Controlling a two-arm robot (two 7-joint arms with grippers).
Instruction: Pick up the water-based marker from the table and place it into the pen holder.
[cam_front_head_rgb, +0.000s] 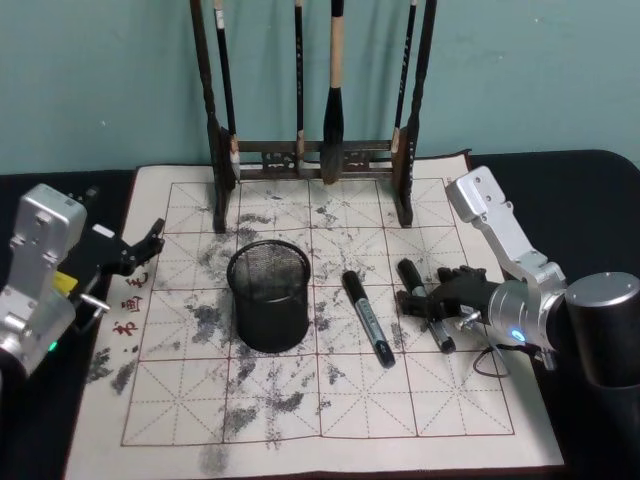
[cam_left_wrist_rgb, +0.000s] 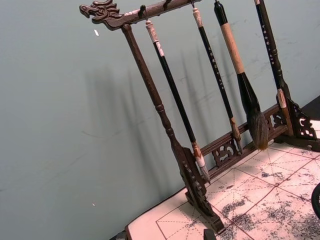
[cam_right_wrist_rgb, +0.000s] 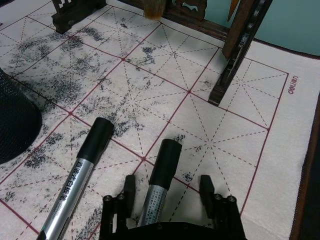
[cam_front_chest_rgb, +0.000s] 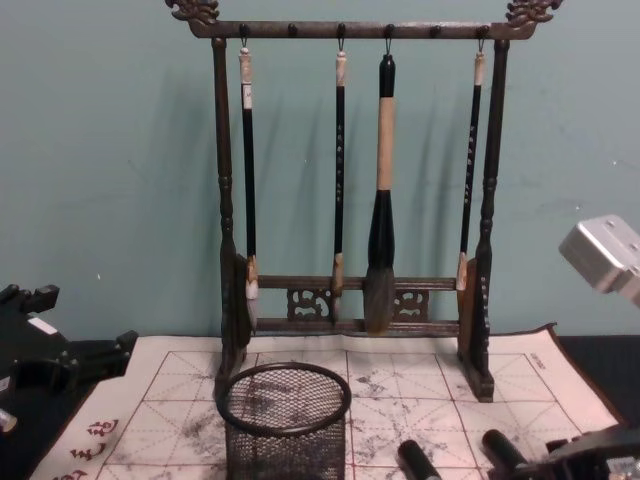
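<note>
Now the right gripper (cam_right_wrist_rgb: 167, 183) sits low over the mat (cam_right_wrist_rgb: 215, 125), jaws open astride the right-hand water-based marker (cam_right_wrist_rgb: 164, 159). The left gripper (cam_front_head_rgb: 152, 245) hangs open, left of the pen holder (cam_front_head_rgb: 268, 295).

Even light; brush rack (cam_left_wrist_rgb: 186, 167) casts faint shadows

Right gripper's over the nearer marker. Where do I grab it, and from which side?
Take the marker by its silver barrel, just behind the black cap, coming straight down from above. It lies flat on the mat, lengthwise between the right gripper's open jaws, so they close across its width. The second marker lies apart, probably leaving finger room.
</note>
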